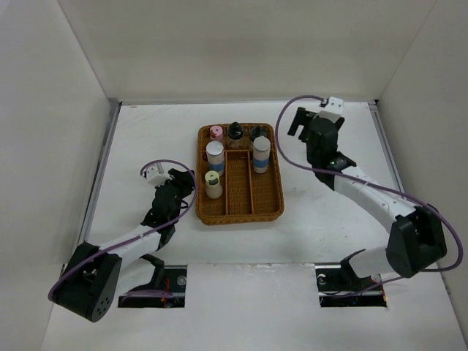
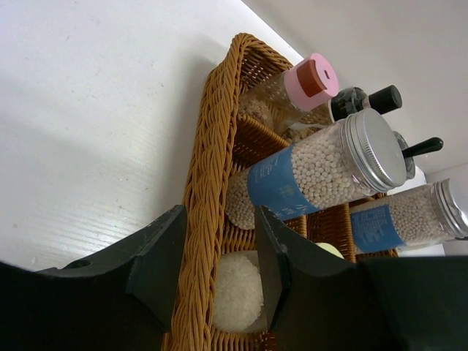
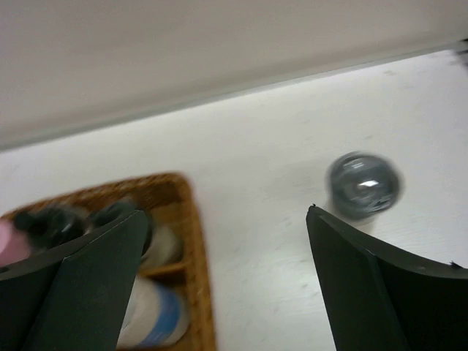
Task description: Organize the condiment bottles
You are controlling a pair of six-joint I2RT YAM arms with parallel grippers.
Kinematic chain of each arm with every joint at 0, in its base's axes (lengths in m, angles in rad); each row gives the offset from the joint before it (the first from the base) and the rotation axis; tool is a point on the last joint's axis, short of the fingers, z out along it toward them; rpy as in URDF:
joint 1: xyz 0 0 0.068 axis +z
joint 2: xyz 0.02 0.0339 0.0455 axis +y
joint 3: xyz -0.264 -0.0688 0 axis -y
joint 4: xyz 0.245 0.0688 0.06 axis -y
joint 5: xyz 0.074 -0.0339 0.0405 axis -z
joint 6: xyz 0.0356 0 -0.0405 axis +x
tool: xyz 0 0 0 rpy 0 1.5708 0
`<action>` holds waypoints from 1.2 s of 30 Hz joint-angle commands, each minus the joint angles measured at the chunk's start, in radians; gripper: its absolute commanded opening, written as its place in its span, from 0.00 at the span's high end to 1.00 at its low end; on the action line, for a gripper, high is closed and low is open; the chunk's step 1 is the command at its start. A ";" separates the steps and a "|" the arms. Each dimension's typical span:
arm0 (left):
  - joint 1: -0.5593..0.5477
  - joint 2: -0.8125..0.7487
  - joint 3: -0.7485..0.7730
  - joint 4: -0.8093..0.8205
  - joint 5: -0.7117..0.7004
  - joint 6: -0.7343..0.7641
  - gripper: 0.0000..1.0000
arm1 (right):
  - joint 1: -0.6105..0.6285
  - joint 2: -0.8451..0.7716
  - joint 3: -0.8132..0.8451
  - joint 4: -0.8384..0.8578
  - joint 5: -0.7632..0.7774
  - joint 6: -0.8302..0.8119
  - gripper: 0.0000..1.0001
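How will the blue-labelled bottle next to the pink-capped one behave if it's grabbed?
The blue-labelled bottle looks rigid and smooth-walled, so it may slip. Packed nearly full of white beads, it is probably heavy for its size. Tall and narrow, it could tip if pushed high.

Shows a brown wicker tray (image 1: 240, 216), divided into compartments, lying flat at the centre of the top view on a white table (image 1: 146, 131) enclosed by pale walls (image 1: 241, 44) on three sides.
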 commanded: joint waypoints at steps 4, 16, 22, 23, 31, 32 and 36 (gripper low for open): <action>0.002 0.004 0.000 0.065 0.009 -0.012 0.59 | -0.215 0.100 0.022 -0.050 0.006 0.031 0.00; -0.002 0.029 0.005 0.078 0.018 -0.012 0.58 | -0.361 0.307 0.151 -0.054 -0.210 0.058 0.00; 0.005 0.023 0.002 0.079 0.023 -0.012 0.58 | -0.362 0.338 0.174 -0.041 -0.204 0.055 0.26; 0.003 0.020 0.002 0.079 0.023 -0.012 0.58 | -0.362 0.329 0.167 -0.041 -0.201 0.055 0.34; -0.002 0.020 0.002 0.079 0.022 -0.015 0.57 | -0.255 0.044 -0.006 -0.032 -0.082 0.097 0.50; -0.002 0.021 0.002 0.079 0.020 -0.015 0.57 | -0.231 -0.001 -0.034 -0.040 -0.063 0.097 0.50; 0.000 0.012 -0.003 0.079 0.020 -0.021 0.56 | -0.135 -0.168 -0.128 -0.086 -0.031 0.091 0.50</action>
